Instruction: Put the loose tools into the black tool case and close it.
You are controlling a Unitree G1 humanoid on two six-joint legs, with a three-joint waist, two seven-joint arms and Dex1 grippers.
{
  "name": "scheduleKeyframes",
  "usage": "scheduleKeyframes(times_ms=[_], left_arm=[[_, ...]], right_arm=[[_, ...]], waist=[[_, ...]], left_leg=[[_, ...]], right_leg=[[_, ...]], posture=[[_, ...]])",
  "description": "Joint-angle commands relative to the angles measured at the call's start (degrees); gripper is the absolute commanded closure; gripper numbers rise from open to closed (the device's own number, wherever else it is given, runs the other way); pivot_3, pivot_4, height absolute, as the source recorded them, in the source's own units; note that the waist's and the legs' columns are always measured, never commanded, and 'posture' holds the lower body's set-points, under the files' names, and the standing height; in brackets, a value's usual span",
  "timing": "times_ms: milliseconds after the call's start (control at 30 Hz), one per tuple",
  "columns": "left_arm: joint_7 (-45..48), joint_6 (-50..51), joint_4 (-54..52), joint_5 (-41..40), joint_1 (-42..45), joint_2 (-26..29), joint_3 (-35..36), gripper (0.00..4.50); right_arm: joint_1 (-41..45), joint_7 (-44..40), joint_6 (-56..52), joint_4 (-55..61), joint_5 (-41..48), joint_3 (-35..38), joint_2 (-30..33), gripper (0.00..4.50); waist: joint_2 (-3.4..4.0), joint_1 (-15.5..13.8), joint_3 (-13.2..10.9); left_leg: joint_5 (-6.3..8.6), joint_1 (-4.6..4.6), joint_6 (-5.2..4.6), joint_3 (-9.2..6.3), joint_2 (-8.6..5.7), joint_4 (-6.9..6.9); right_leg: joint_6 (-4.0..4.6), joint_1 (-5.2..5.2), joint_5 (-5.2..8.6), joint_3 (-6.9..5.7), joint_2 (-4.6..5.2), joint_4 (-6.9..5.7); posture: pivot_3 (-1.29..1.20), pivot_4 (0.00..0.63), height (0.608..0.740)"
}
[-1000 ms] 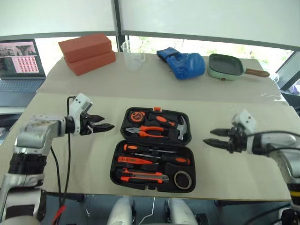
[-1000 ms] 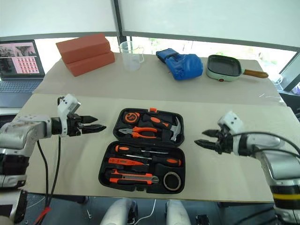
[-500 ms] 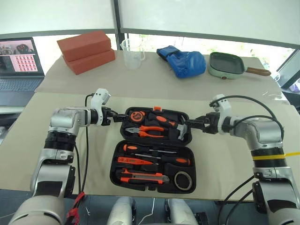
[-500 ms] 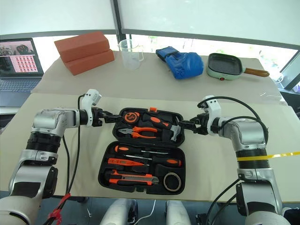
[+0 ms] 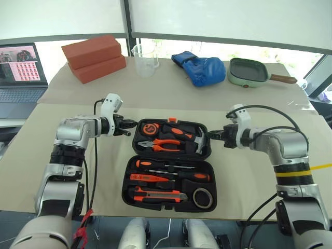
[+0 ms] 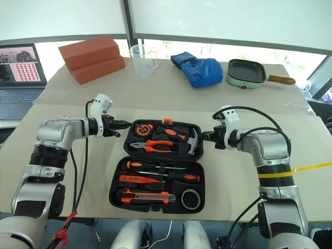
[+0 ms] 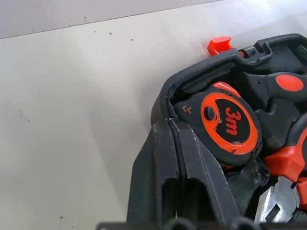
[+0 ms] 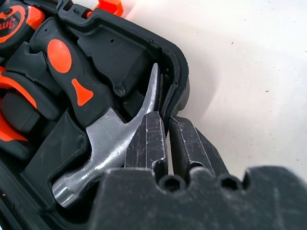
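Black tool case (image 5: pixel 168 165) lies open near the table's (image 5: pixel 62 155) front edge, tools inside. L gripper (image 5: pixel 129 127) is closed on the lid's left rim, R gripper (image 5: pixel 211 135) closed on its right rim by the hammer (image 8: pixel 112 139).

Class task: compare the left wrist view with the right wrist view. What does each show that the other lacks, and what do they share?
Left wrist view: the left pincer shut on the black tool case wall, beside the tape measure's "3m" face, and the pliers. Right wrist view: the right pincer shut on the case's opposite wall, by the hammer. Shared: the case, its orange latch, the tape measure, the pale table.
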State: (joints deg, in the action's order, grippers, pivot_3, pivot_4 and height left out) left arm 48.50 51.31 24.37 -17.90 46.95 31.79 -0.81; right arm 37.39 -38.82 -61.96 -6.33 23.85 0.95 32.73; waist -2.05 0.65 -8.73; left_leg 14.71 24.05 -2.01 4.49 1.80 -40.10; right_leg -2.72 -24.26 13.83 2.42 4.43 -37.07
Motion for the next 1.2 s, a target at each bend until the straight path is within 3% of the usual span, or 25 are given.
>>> scheduleKeyframes(times_ms=[33,300,400,733,1000,1200], left_arm=[[1.5,0.8,-4.2,-1.9,-1.8,-0.2,0.4,4.47],[1.8,4.0,-13.2,-5.3,-6.4,0.9,3.3,4.47],[1.4,5.4,-12.0,-5.1,-5.9,1.3,3.6,3.72],[0.4,11.3,-12.1,-5.6,-3.6,1.1,2.4,0.03],[-5.3,12.4,-8.8,-2.9,-0.9,0.4,4.8,0.01],[-5.3,11.0,-7.8,-1.4,-0.5,4.4,3.7,0.01]], right_arm=[[1.2,0.3,-0.3,4.5,2.7,2.9,-1.3,4.50],[1.5,1.0,-1.9,9.4,5.3,6.2,-2.3,4.50],[0.5,0.6,-1.6,9.7,4.6,4.8,-1.7,4.50],[1.1,1.0,-0.1,6.4,2.3,3.5,-1.7,4.50],[0.5,0.7,0.4,6.7,1.7,3.1,-2.2,4.50],[0.5,0.6,1.5,5.8,1.3,2.5,-2.2,4.50]], waist=[[0.00,0.1,0.0],[0.00,-0.1,0.0],[0.00,-0.1,0.0],[0.00,0.0,0.0],[0.00,-0.2,0.0],[0.00,0.7,0.0]], left_leg=[[0.00,0.01,0.00,0.00,0.00,0.01],[0.01,0.21,-0.01,-0.01,0.02,0.12],[0.01,0.22,-0.02,-0.02,-0.03,0.16],[0.01,0.23,-0.02,-0.01,-0.05,0.22],[0.01,0.24,-0.01,-0.03,-0.06,0.22],[-0.03,0.21,0.06,-0.03,-0.01,0.32]], right_leg=[[0.00,-0.02,0.00,0.00,0.00,0.00],[0.00,-0.20,-0.01,-0.01,0.03,-0.01],[-0.01,-0.20,-0.01,-0.03,0.04,0.03],[-0.01,-0.20,-0.01,-0.03,0.03,0.09],[-0.02,-0.20,-0.02,-0.05,0.03,0.10],[-0.01,-0.28,-0.01,-0.01,-0.03,0.10]], posture=[[0.00,0.150,0.738],[0.00,0.150,0.738],[0.00,0.150,0.738],[0.00,0.150,0.738],[0.00,0.150,0.738],[0.00,0.150,0.738]])
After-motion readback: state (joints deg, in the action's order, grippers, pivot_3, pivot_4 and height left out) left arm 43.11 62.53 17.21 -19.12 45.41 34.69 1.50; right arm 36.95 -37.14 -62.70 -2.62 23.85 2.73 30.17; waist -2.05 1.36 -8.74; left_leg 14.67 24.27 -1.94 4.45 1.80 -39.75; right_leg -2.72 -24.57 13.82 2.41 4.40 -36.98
